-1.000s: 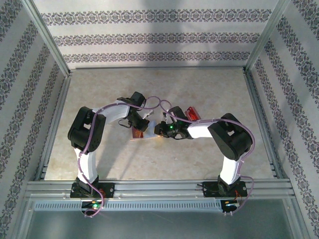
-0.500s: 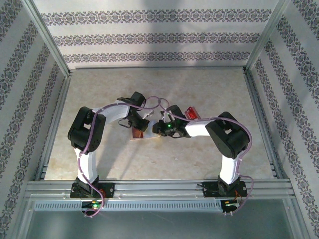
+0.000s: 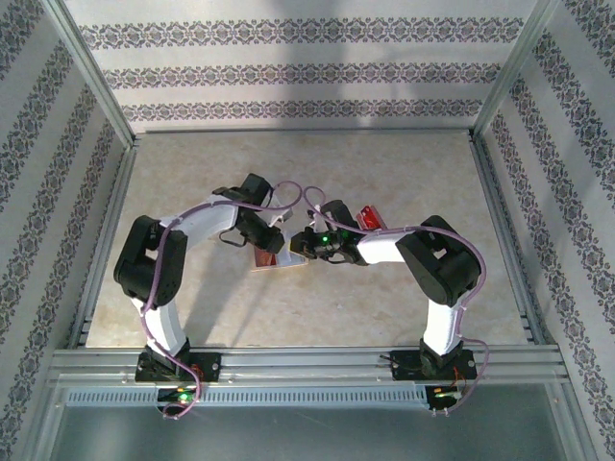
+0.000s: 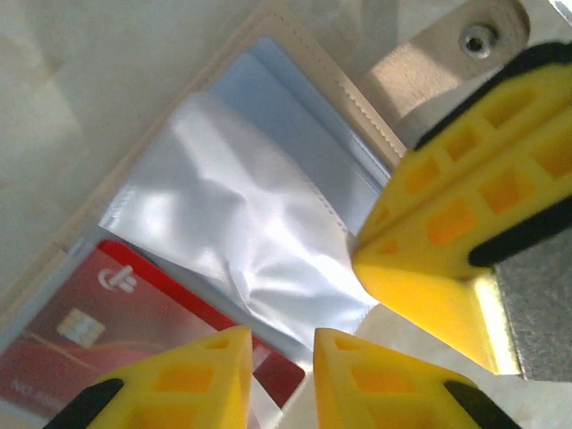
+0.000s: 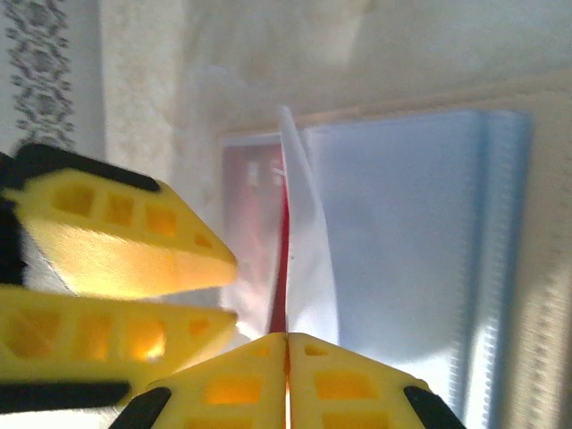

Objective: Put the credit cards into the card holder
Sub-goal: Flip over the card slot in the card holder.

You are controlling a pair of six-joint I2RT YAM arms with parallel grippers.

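Beige marbled table [image 3: 404, 298], patterned walls [image 3: 288, 72] on three sides. Both arms bent inward to mid-table. In the top view the wrists overhung the small tan folding card holder [image 4: 332, 80] and hid most of it.

The holder lay open on the table, grey-blue pockets up, closing tab [image 4: 451, 54] with metal snap sticking out from one edge.

- **Left gripper** [image 4: 281, 344]: fingers slightly open, small gap between them, holding nothing above the holder's clear sleeve.
- **Right gripper** [image 5: 287, 338]: fingers pressed together on the thin clear sleeve, seen edge-on, raised upright.

A red card [image 4: 98, 331] sat in a pocket. Small red object [image 3: 371, 217] beside the right arm, partly masked by it; could not tell what it was.
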